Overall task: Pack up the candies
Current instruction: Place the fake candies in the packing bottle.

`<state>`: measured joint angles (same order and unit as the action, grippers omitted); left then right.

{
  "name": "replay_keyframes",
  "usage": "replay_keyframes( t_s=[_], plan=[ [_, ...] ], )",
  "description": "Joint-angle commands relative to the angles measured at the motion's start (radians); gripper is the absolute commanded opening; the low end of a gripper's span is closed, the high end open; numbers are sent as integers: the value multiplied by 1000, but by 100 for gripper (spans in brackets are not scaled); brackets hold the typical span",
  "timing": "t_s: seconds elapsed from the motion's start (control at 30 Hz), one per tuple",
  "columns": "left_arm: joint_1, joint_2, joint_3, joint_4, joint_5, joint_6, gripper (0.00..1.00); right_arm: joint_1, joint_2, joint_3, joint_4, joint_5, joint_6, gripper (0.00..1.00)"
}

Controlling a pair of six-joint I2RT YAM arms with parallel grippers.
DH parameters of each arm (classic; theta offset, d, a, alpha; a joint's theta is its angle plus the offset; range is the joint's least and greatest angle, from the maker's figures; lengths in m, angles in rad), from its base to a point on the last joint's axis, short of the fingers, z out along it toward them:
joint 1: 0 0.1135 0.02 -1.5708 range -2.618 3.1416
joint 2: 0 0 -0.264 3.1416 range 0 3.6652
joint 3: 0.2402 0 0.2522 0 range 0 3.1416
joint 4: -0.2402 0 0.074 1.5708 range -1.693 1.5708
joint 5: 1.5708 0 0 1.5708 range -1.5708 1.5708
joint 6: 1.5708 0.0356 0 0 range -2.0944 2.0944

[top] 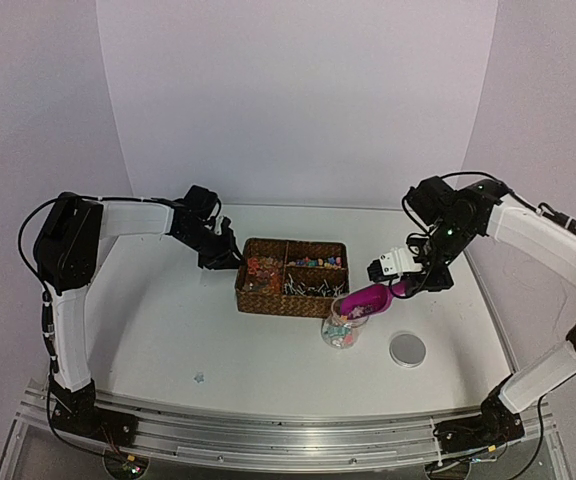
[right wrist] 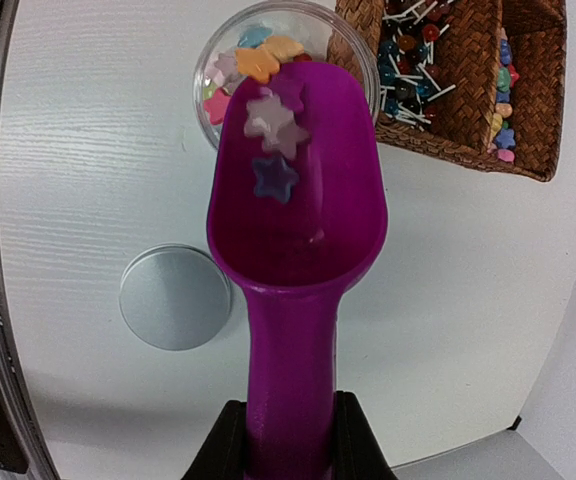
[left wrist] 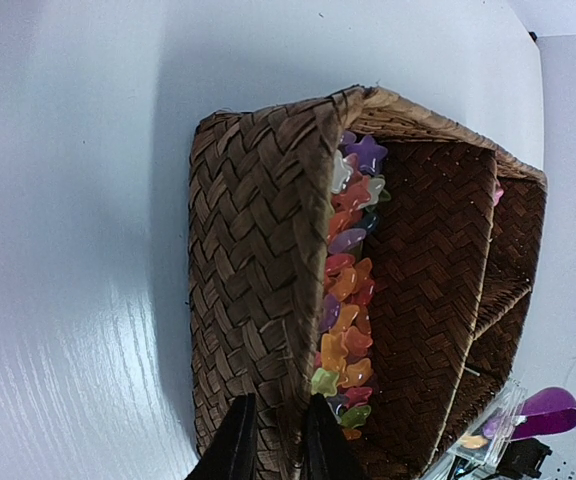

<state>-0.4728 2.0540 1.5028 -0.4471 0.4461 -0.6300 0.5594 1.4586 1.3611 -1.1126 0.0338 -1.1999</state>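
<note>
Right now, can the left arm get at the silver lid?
Probably not. The left tool grips the basket by its left wall, and the lid lies past the basket and the jar, near the right arm. It would have to let go, then stretch far.

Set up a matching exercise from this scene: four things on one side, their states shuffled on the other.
1. magenta scoop
2. round lid
3. wicker basket
4. clear jar

A. wall pinched by the left gripper
B. flat on the table
C. open, candies inside
D. held by the right gripper, tipped over the jar

Pairs: 1-D, 2-B, 3-A, 4-C
</note>
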Motion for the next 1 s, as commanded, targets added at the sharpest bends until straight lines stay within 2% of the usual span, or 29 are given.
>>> replay_keyframes(
  t_s=[0.0, 0.3, 0.5, 0.6, 0.8, 0.97],
  plan=[
    [13, -38, -14, -15, -29, -10, 17, 22, 7, 80, -30, 132, -64, 0],
    [14, -36, -13, -15, -28, -10, 17, 83, 22, 161, -21, 231, -135, 0],
    [16, -36, -15, -13, -27, -10, 17, 82, 33, 286, 111, 212, -31, 0],
    [16, -35, -19, -9, -21, -13, 17, 84, 105, 360, 145, 167, 32, 0],
    [16, -46, -37, -1, -28, -20, 17, 117, 319, 457, 300, 213, 89, 0],
    [20, -62, -45, 1, -40, -16, 17, 126, 459, 571, 312, 245, 110, 0]
  ],
)
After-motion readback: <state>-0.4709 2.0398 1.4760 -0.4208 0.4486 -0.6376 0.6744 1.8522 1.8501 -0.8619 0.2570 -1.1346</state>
